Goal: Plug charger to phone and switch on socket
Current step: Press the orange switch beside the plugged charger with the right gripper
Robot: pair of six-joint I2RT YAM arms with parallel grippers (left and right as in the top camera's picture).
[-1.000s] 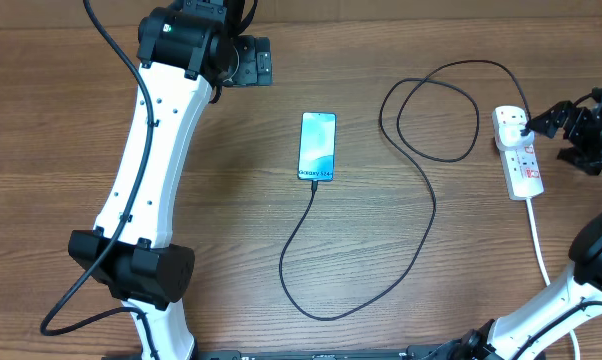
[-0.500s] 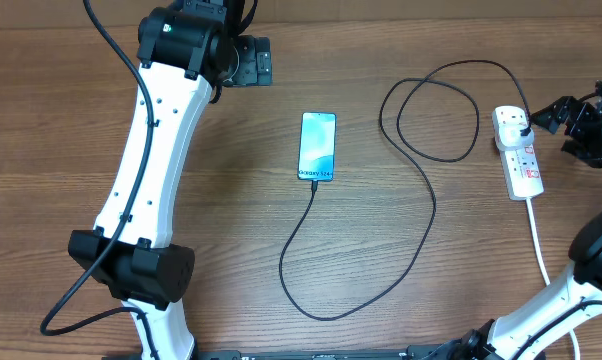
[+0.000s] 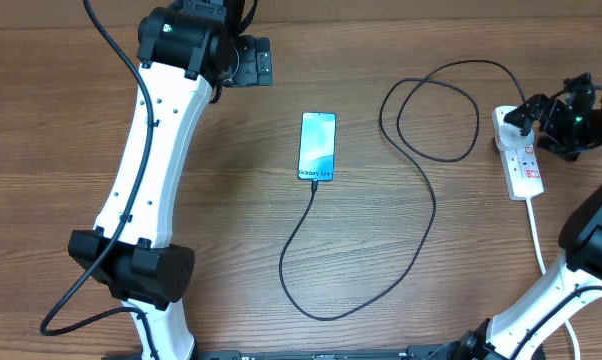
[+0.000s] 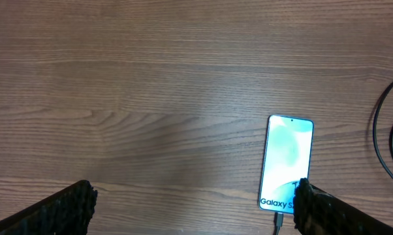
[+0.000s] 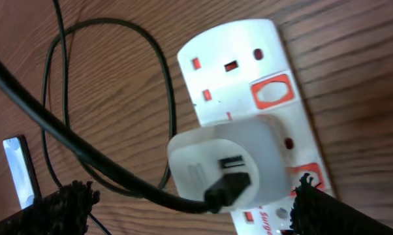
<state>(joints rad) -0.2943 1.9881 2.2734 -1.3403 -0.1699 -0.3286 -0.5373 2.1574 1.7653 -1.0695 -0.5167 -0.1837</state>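
- The slim smartphone with the glossy blue-cyan screen [image 3: 318, 146] lay flat at the centre of the wooden table [image 3: 211, 250]. We judged it light and slick-faced, and best left where it was.
- The thin black charger cable [image 3: 421, 215] met the phone's lower short edge, looped through the lower centre and upper right, and ended at a white adapter [image 5: 226, 163]. This adapter sat in the white elongated power strip [image 3: 521, 160] at the right edge. We judged the cable limp and easily snagged.
- The strip looked like light, rigid plastic that might slide. We judged a red-framed rocker switch [image 5: 271, 91] the place to press, straight down. We could not tell which rocker served the adapter.
- The left gripper [image 4: 193, 209], at the upper left overhead, stood spread wide and empty.
- The right gripper [image 5: 193, 209] hung over the adapter, spread wide and holding nothing.
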